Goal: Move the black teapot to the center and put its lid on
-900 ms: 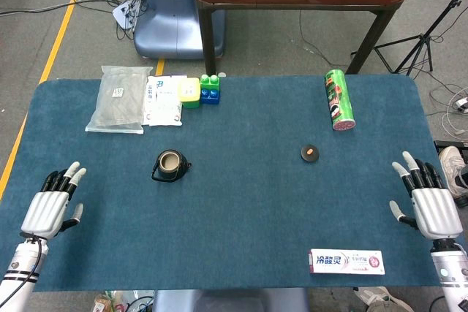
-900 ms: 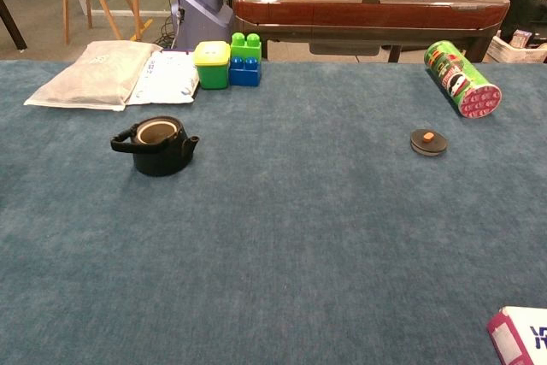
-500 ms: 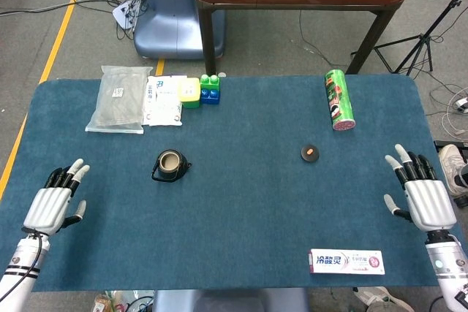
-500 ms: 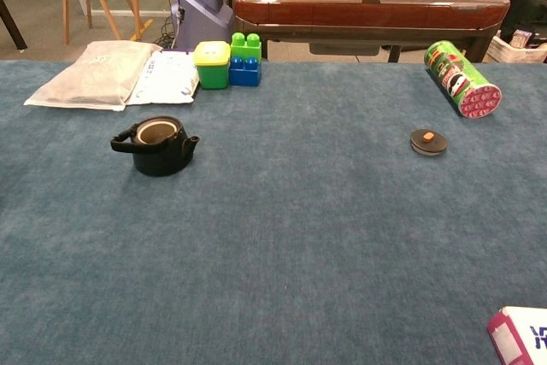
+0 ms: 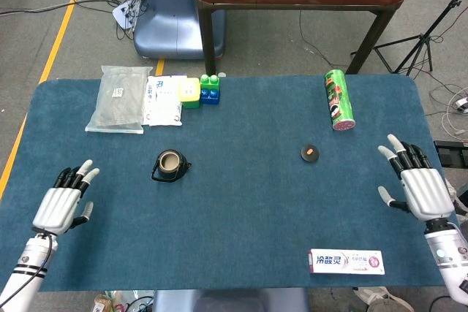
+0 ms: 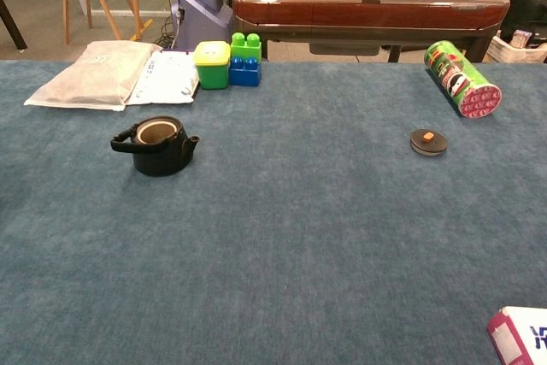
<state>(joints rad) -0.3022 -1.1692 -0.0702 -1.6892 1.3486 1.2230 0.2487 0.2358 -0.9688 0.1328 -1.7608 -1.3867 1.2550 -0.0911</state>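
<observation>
— Where's the black teapot (image 5: pixel 170 165)?
— Left of centre, upright, uncovered. Its lid (image 5: pixel 310 153) lies well apart, right of centre.
— And the hands?
— Left hand (image 5: pixel 64 202) lower left, right hand (image 5: pixel 418 184) far right; both spread, holding nothing.

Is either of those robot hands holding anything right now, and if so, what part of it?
Nothing is held. The left hand and right hand are both empty with fingers apart, away from the teapot and its lid.
</observation>
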